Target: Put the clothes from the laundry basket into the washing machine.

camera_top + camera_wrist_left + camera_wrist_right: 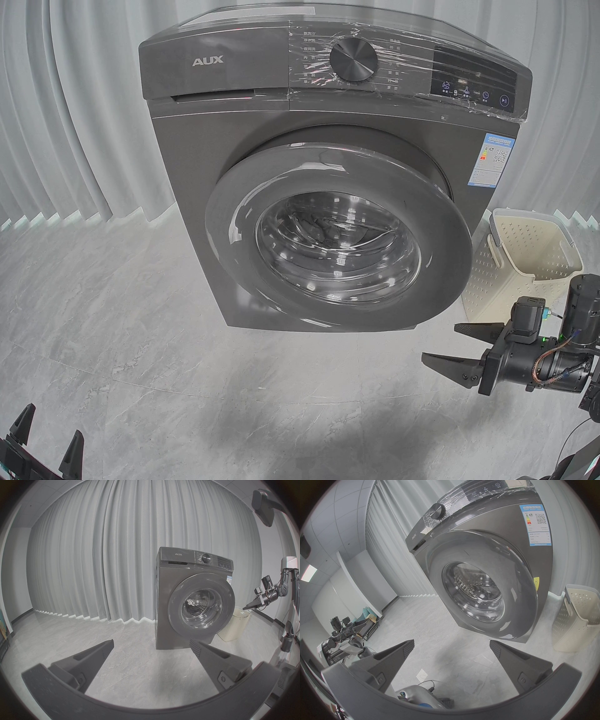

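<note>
Washing machine door (340, 240) shut, curtain (75, 125) behind

Round glass door (337, 240) of grey front-loading washing machine (187, 144) shut, barring drum. Cream perforated laundry basket (484, 275) just beside it, mouth open. Grey marbled floor (125, 312) in front passable.

The washing machine (187, 156) is showing dark metallic grey, its dial (353, 59) looking black and its label (491, 160) standing out in blue and white. The laundry basket (531, 250) is appearing cream, dotted with rows of small holes. The floor (125, 325) is showing pale grey marble veining, the curtain (62, 125) is hanging in whitish-grey pleats, and the left claw (54, 420) and right claw (439, 342) are looking black.
</note>
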`<state>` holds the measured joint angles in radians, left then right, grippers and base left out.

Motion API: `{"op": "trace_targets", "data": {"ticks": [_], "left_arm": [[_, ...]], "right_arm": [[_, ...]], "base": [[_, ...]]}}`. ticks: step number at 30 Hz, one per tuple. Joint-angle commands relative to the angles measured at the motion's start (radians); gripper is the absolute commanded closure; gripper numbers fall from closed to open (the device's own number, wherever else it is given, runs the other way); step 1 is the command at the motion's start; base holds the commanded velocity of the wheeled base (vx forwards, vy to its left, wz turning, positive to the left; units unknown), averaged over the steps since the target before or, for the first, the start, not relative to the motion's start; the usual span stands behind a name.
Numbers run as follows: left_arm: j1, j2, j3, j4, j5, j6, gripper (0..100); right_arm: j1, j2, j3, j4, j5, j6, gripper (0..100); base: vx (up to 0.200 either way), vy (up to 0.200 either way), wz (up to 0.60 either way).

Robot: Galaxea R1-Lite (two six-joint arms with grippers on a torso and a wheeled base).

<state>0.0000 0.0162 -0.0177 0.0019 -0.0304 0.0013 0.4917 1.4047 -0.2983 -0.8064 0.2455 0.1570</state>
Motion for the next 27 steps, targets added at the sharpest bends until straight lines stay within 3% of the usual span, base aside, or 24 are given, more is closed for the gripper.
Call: {"op": "trace_targets", "data": {"ticks": [1,12,19,27], "left_arm": [[0.0,-0.016,0.018,0.0,0.0,0.0,0],[0.0,-0.015,0.018,0.0,0.0,-0.001,0],[0.0,-0.015,0.018,0.0,0.001,-0.001,0],[0.0,-0.016,0.018,0.0,0.001,-0.001,0]], "right_arm": [[0.018,0.014,-0.002,-0.002,0.001,0.001,0],[0.002,0.145,-0.058,-0.186,-0.009,0.004,0],[-0.01,0.194,-0.128,-0.244,-0.075,0.003,0],[0.002,0.16,-0.065,-0.241,-0.078,-0.005,0]], "base": [[0.2,0.0,0.0],[0.2,0.0,0.0],[0.0,0.0,0.0],[0.0,0.0,0.0]]}}
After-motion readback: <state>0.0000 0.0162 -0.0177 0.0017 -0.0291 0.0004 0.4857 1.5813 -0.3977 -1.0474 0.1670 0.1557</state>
